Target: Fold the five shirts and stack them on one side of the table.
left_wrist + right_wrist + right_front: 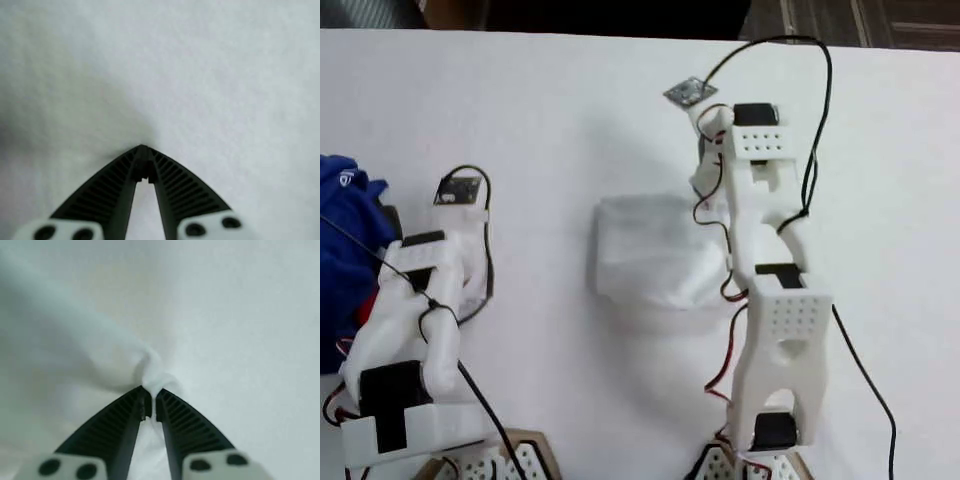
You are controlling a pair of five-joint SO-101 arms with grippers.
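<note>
The white shirt point(655, 255) lay near the middle of the table point(540, 120) as a roughly folded, rumpled block. Its edge toward your right arm point(785, 320) was covered from above by that arm, so you could not follow the outline there. White cloth on a white top made the other edges faint, and the number of layers could not be counted. Your right claw point(151, 399) was clenched on the white shirt. The wrist camera showed a small pinch of cloth bunched between the two black fingertips, with a ridge of fabric running away from the pinch. From overhead the fingertips themselves sat under the arm's own body and were hidden. Your left claw point(143, 152) was clenched with nothing in it, its tips meeting over bare table. Whether the tips touched the surface could not be told. Your left arm point(415, 300) stood well apart from the white shirt, on the opposite side of the table from the right arm. Just beside it a blue shirt point(345, 240) lay crumpled in a heap, cut off by the frame's edge. A patch of red cloth point(365, 312) showed at the heap's lower side, partly behind the arm. It was too small to tell whether it was a separate garment.
</note>
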